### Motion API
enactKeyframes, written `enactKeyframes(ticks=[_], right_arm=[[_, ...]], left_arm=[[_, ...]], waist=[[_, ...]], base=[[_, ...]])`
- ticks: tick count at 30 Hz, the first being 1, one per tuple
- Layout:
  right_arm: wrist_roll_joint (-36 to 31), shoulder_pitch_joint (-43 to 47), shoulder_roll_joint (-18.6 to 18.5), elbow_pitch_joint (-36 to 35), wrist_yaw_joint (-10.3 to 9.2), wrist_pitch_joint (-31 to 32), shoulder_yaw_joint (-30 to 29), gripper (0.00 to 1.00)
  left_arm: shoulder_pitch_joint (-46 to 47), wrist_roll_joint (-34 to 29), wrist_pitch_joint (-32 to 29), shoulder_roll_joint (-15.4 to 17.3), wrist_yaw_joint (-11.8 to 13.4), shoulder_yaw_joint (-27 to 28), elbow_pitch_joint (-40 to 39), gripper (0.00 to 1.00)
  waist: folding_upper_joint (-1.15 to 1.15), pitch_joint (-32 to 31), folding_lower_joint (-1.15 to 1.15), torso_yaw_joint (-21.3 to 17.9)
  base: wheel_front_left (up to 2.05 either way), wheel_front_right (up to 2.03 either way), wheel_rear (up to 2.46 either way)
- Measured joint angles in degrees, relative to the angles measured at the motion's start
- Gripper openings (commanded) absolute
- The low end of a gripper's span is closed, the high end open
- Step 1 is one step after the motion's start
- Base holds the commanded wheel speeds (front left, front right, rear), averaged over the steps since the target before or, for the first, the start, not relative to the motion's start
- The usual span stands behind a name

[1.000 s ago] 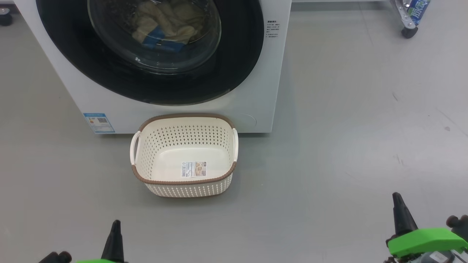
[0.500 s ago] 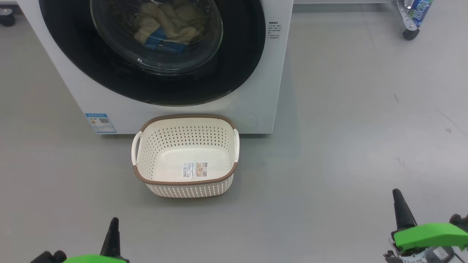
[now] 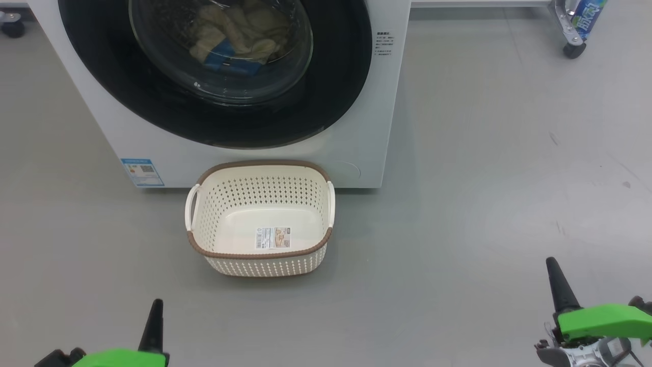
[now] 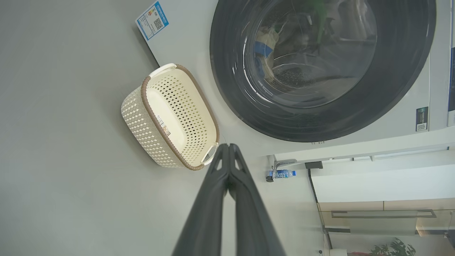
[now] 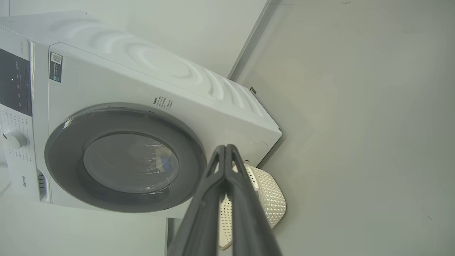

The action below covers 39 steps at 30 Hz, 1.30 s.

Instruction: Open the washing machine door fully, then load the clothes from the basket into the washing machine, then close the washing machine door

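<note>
The washing machine [image 3: 127,132] stands ahead with its black-rimmed door [image 3: 326,97] closed flat against the front. Through the glass I see the pale-yellow clothes [image 3: 239,35] with blue patches lying inside the drum. The cream basket [image 3: 260,219] sits on the floor right in front of the machine, holding nothing but its label sticker. My left gripper [image 3: 155,306] is low at the near left, shut and holding nothing. Low at the near right, my right gripper [image 3: 552,265] is shut too, with nothing in it. Both wrist views show the closed door [image 4: 320,117] [image 5: 124,160] and the fingers pressed together.
Grey floor spreads all around the basket [image 4: 167,117] [image 5: 270,199]. A metal stand on a castor [image 3: 573,48] with a blue bottle stands at the far right. Another castor [image 3: 12,25] shows at the far left.
The whole head picture has shifted slightly, so the camera moved. Both grippers have risen a little. The door, clothes and basket stay as they were.
</note>
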<state>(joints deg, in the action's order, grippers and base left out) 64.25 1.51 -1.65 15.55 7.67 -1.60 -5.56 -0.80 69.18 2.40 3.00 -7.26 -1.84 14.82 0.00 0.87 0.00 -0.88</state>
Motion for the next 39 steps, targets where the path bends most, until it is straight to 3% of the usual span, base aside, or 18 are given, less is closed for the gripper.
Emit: enactKeyframes(ticks=[39], right_arm=[[25.6, -3.7, -0.2, 0.3, -0.02, 6.7, -1.3, 0.00]], left_arm=[[3.4, 22.2, -6.5, 0.0, 0.0, 3.8, 0.5, 0.00]], waist=[[0.00, -0.6, 0.00, 0.8]], base=[[0.00, 0.00, 0.00]])
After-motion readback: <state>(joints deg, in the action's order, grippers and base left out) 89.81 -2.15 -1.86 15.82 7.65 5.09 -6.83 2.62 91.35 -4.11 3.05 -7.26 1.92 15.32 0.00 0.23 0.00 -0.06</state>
